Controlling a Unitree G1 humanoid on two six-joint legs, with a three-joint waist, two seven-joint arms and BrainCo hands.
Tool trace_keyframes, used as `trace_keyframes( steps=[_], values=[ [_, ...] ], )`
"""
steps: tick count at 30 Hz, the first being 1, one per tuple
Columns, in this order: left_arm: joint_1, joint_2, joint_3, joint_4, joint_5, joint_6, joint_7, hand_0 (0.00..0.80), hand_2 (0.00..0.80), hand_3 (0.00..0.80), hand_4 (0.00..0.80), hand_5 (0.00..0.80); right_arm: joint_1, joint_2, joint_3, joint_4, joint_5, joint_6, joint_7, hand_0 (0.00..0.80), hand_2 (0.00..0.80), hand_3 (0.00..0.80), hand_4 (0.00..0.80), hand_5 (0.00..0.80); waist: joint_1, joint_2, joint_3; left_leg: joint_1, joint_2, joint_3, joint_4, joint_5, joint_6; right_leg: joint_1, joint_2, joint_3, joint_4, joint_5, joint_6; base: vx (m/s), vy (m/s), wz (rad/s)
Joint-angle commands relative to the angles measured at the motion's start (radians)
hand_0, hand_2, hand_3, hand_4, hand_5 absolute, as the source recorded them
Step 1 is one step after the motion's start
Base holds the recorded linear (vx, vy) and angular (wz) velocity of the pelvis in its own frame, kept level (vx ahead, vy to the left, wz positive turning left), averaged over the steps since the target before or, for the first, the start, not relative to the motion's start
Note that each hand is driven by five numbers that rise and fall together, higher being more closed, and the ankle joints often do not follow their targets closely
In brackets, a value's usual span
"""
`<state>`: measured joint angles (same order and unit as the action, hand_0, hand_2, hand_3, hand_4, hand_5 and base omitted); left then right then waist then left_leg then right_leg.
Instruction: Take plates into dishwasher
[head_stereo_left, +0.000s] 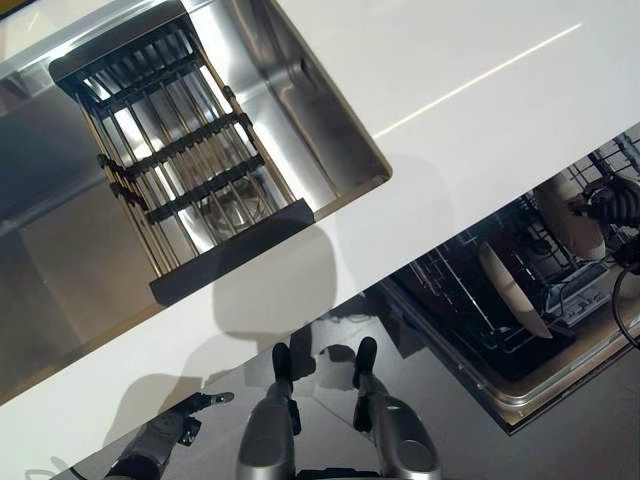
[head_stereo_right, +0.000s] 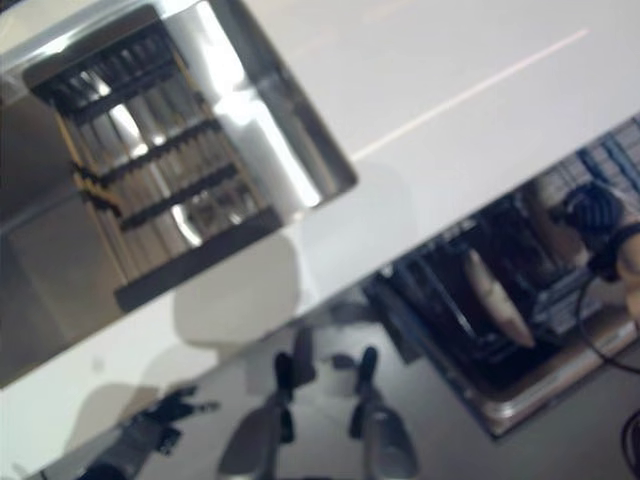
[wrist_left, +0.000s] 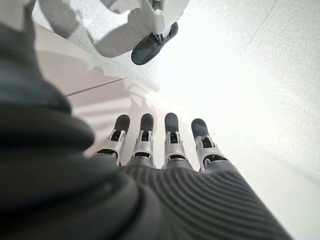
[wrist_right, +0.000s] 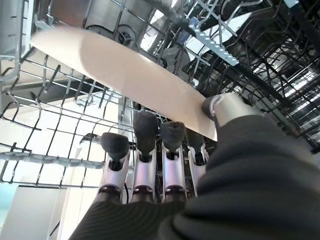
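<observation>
The dishwasher's lower rack (head_stereo_left: 455, 300) is pulled out at the right, under the counter edge. One beige plate (head_stereo_left: 512, 292) stands on edge in it. My right hand (head_stereo_left: 612, 202) is over the rack's far side with a second beige plate (head_stereo_left: 568, 214). In the right wrist view that plate (wrist_right: 125, 70) lies tilted above the wire tines, pinched at its rim between the thumb (wrist_right: 222, 107) and the fingertips (wrist_right: 145, 127). My left hand (head_stereo_left: 172, 428) hangs low at the lower left, below the counter, fingers straight (wrist_left: 172, 145) and holding nothing.
A white counter (head_stereo_left: 470, 90) runs across the view. A steel sink (head_stereo_left: 300, 110) is set into it at the upper left, with a black and wire draining rack (head_stereo_left: 170, 150) across it. Grey floor (head_stereo_left: 560, 430) lies in front of the dishwasher.
</observation>
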<state>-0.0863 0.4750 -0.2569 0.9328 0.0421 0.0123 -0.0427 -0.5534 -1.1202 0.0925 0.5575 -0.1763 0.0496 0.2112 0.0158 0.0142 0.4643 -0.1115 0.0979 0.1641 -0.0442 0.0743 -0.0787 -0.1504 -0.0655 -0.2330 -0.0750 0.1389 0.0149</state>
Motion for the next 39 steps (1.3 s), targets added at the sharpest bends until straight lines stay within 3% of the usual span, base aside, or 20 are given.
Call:
trace_keyframes(
  steps=[1,11,27,39],
  values=[
    [0.002,0.047,-0.036,0.017,-0.051,-0.003,0.015,0.0,0.0,0.0,0.0,0.0,-0.101,-0.068,0.051,-0.023,-0.026,0.008,-0.02,0.8,0.8,0.8,0.8,0.8,0.01,-0.008,-0.025,-0.05,0.074,-0.057,-0.018,0.066,-0.031,-0.04,-0.026,-0.013,0.256,-0.189,0.039,0.0,0.0,0.0],
    [0.017,0.07,-0.016,0.004,-0.054,0.011,0.003,0.0,0.0,0.0,0.0,0.0,-0.243,-0.097,0.165,0.071,0.017,-0.01,0.002,0.8,0.8,0.8,0.8,0.8,0.018,-0.004,-0.033,-0.046,0.073,-0.041,-0.02,0.063,-0.022,-0.038,-0.02,0.012,0.249,-0.185,0.04,-0.02,-0.013,-0.08],
    [0.012,0.041,-0.05,-0.033,-0.056,0.03,-0.001,0.0,0.0,0.0,0.0,0.0,-0.405,-0.104,0.304,0.149,0.01,-0.008,0.025,0.8,0.8,0.8,0.8,0.8,0.014,0.046,-0.039,-0.065,0.051,-0.03,-0.029,0.063,-0.027,-0.079,-0.037,0.031,0.257,-0.185,0.038,-0.028,0.041,-0.06],
    [-0.004,0.015,-0.089,-0.038,-0.06,0.025,-0.006,0.0,0.0,0.0,0.0,0.0,-0.434,-0.091,0.338,0.17,-0.007,0.006,0.024,0.8,0.8,0.8,0.8,0.8,0.001,0.089,-0.041,-0.068,0.033,-0.026,-0.033,0.065,-0.03,-0.109,-0.051,0.039,0.28,-0.197,0.034,-0.009,0.029,-0.01]
  ],
)
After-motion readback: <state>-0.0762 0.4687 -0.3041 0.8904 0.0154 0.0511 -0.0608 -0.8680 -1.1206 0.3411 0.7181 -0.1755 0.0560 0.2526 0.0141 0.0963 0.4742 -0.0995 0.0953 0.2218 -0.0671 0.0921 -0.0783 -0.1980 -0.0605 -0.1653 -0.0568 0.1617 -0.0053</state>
